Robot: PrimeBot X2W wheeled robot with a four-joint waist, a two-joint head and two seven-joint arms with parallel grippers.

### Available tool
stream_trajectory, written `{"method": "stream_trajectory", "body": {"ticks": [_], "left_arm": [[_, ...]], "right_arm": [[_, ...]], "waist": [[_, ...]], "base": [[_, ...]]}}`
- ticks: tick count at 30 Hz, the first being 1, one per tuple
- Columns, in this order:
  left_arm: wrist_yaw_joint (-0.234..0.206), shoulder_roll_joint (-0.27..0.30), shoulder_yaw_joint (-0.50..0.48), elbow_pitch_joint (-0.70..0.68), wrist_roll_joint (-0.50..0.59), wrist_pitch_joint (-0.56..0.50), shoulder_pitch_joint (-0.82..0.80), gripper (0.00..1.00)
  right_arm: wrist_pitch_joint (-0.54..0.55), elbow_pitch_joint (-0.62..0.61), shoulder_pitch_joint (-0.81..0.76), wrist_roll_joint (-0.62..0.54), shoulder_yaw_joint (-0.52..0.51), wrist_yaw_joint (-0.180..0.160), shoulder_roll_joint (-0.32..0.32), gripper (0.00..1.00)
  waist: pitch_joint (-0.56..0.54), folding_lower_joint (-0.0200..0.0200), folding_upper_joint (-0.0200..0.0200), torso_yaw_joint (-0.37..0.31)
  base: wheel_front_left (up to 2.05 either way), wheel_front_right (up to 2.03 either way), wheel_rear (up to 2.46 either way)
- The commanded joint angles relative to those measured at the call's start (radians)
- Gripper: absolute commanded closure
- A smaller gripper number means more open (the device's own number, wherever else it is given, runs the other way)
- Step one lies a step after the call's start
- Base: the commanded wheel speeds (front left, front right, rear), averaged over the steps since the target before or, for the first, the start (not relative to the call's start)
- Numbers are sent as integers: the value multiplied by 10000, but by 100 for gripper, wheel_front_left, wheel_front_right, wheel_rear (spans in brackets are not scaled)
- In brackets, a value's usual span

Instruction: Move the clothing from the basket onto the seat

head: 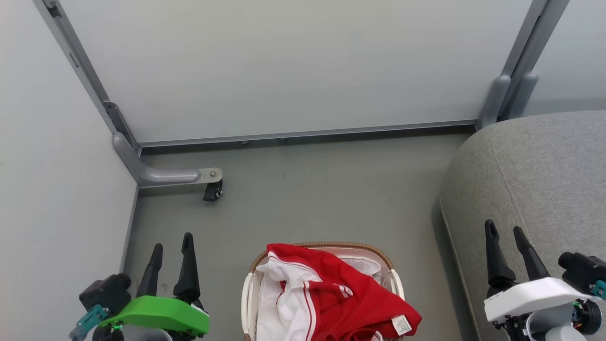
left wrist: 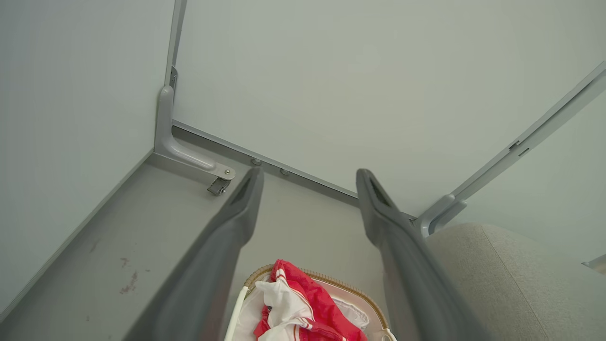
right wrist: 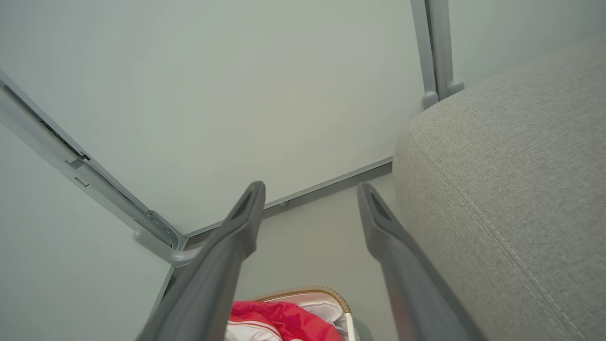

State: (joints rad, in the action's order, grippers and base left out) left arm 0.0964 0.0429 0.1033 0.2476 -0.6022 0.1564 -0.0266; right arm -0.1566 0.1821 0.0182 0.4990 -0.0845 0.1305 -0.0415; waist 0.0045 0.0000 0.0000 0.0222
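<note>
Red clothing (head: 331,296) with white panels and stripes is piled in the white basket (head: 247,293) with a brown woven rim, at the bottom middle of the head view; a red fold with a white label hangs over the basket's right side. The grey seat (head: 535,189) stands to the right. My left gripper (head: 172,240) is open to the left of the basket, above the floor. My right gripper (head: 504,228) is open over the seat's near edge. In the wrist views the clothing (left wrist: 303,303) (right wrist: 279,322) lies low between open fingers (left wrist: 236,213) (right wrist: 241,222).
Pale partition walls (head: 293,61) close off the back and left. A grey metal foot with a small black caster (head: 213,190) sticks out onto the grey floor (head: 322,199) at the back left. More frame posts (head: 509,94) stand at the back right by the seat.
</note>
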Motion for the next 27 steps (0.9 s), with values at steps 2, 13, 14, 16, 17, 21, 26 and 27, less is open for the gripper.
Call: {"method": "stream_trajectory", "body": {"ticks": [2,13,14,16,17,21,26,27], "left_arm": [[-32,76,61,-7,385,140,70,0],[-87,85,208,302,1180,395,106,0],[-86,86,224,321,1269,424,103,0],[-90,87,250,365,1435,456,103,0],[-86,87,264,392,1496,481,107,0],[-55,88,329,549,1715,562,113,0],[-37,91,404,659,2055,674,100,0],[-36,92,418,686,2112,691,100,0]], "right_arm": [[-142,-64,-36,-417,8,2,-71,0],[-394,-71,-124,-1408,58,3,-82,0],[-415,-71,-131,-1505,59,3,-83,0],[-455,-75,-152,-1663,68,3,-86,0],[-483,-77,-164,-1727,72,3,-86,0],[-567,-68,-208,-2049,92,3,-90,0],[-675,-64,-250,-2451,122,3,-93,0],[-691,-65,-260,-2545,127,3,-95,0]], "waist": [[12,0,0,26],[30,0,0,92],[31,0,0,93],[32,0,0,96],[33,0,0,97],[34,0,0,99],[42,0,0,110],[43,0,0,114]], "base": [[0,0,0],[0,0,0],[0,0,0],[0,0,0],[0,0,0],[0,0,0],[0,0,0],[0,0,0]]}}
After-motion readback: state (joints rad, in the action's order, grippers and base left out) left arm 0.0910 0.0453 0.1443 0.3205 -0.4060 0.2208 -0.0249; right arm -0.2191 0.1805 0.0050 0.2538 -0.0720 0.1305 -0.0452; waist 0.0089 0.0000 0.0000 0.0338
